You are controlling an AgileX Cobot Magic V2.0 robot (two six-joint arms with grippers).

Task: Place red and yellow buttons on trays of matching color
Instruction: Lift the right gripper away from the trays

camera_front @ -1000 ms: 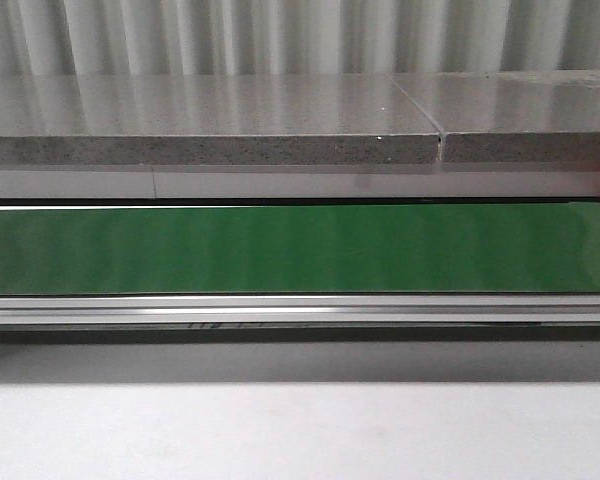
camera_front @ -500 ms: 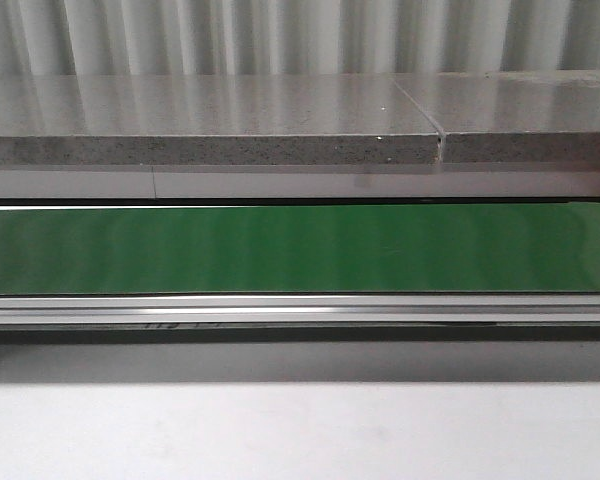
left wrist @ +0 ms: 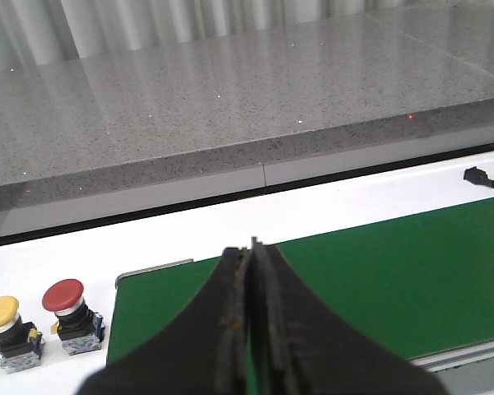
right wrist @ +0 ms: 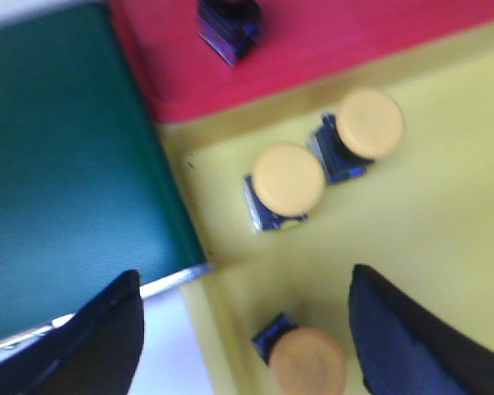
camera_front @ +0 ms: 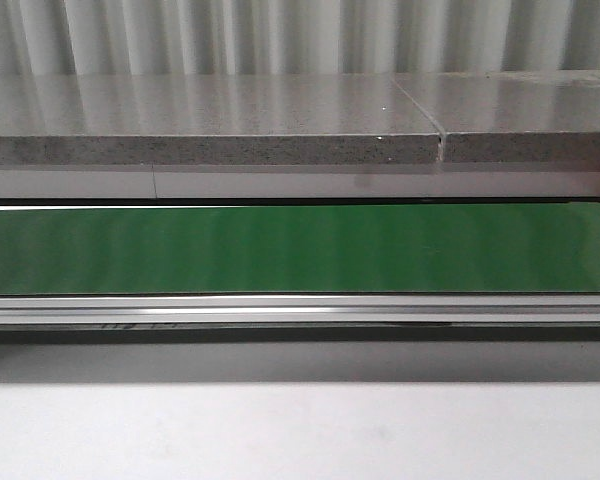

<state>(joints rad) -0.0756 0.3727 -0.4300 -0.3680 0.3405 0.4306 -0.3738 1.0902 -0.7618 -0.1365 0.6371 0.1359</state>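
Observation:
In the left wrist view a red button [left wrist: 66, 298] and a yellow button [left wrist: 0, 315] stand side by side on the white table, beside the end of the green belt [left wrist: 379, 271]. My left gripper [left wrist: 252, 251] is shut and empty, above the belt and apart from both. In the right wrist view my right gripper [right wrist: 243, 329] is open over the yellow tray [right wrist: 445, 214], with three yellow buttons on it: one [right wrist: 306, 358] between the fingers, two [right wrist: 286, 179] [right wrist: 368, 123] further off. The red tray [right wrist: 329, 41] holds a button base [right wrist: 229, 23].
The front view shows only the green conveyor belt [camera_front: 300, 248], its metal rail [camera_front: 300, 310] and the grey stone ledge [camera_front: 210, 120] behind it; no arm shows there. A black cable plug [left wrist: 476, 175] lies on the white table past the belt.
Nothing differs in the front view apart from a faint mark on the rail sliding left.

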